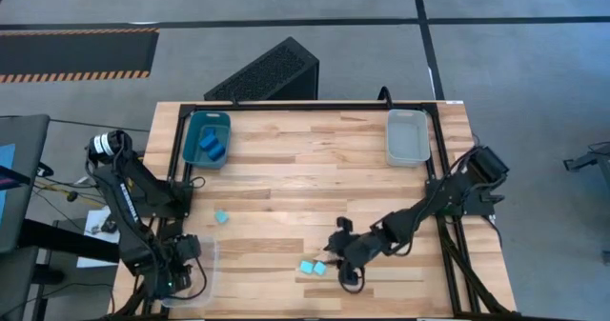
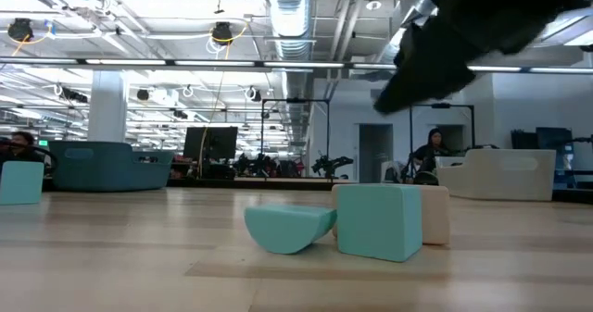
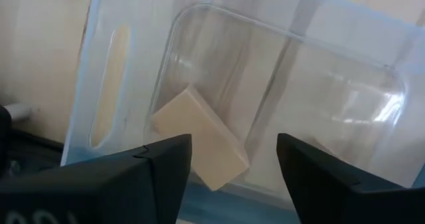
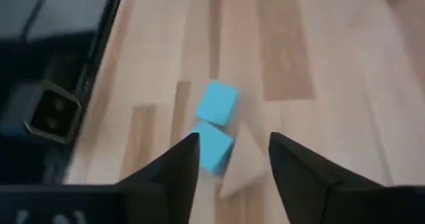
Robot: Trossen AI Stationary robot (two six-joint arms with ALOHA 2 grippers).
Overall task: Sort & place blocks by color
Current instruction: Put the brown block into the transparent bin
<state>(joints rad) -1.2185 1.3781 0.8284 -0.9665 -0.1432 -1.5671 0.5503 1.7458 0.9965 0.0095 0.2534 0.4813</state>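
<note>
Just ahead of the right gripper [image 4: 232, 167], whose fingers are spread apart and empty, two turquoise blocks [image 4: 216, 127] and a tan block [image 4: 240, 159] sit bunched together, far nearer it than the left gripper [image 3: 232, 167], also spread, over its clear bin [image 3: 345, 71].

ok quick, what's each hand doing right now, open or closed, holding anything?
Left hand: open, empty, over the clear bin with a tan block inside.
Right hand: open, empty, above the turquoise blocks.

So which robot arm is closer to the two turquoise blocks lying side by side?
The right one. Its gripper hovers just beside the turquoise pair, fingers open. The left gripper is far across the table, over the clear bin holding a tan block.
</note>
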